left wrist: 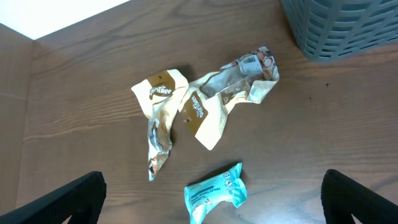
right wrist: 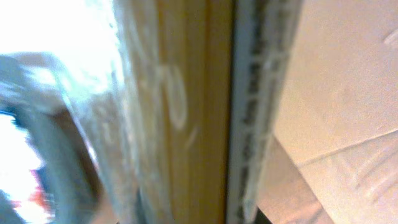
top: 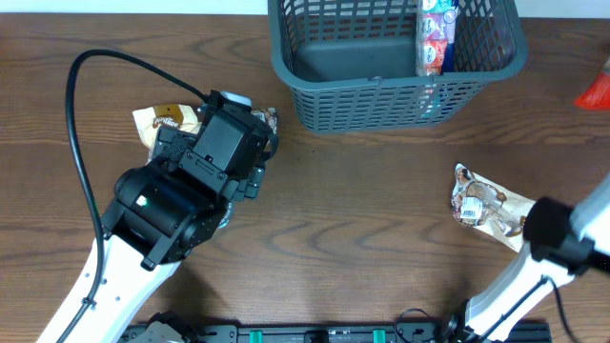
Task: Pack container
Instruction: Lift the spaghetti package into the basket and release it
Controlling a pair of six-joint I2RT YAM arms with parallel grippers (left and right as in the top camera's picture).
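Observation:
The container (top: 381, 95) is a dark grey-blue slotted basket at the back middle of the table, and its corner shows in the left wrist view (left wrist: 348, 28). A colourful snack packet (top: 437, 33) stands inside it at the right. My left gripper (left wrist: 213, 179) is open wide above a teal packet (left wrist: 214, 194) that lies on the table between its fingers. Beyond it lie two crumpled cream-and-brown packets (left wrist: 163, 102) (left wrist: 233, 84). Overhead, the left wrist (top: 224, 138) covers most of these. The right wrist view is a blur, and the right fingers do not show.
Another cream-and-brown packet (top: 488, 205) lies on the table at the right, close to the right arm (top: 558, 238). A red object (top: 596, 90) sits at the right edge. A black cable (top: 81, 143) loops over the left side.

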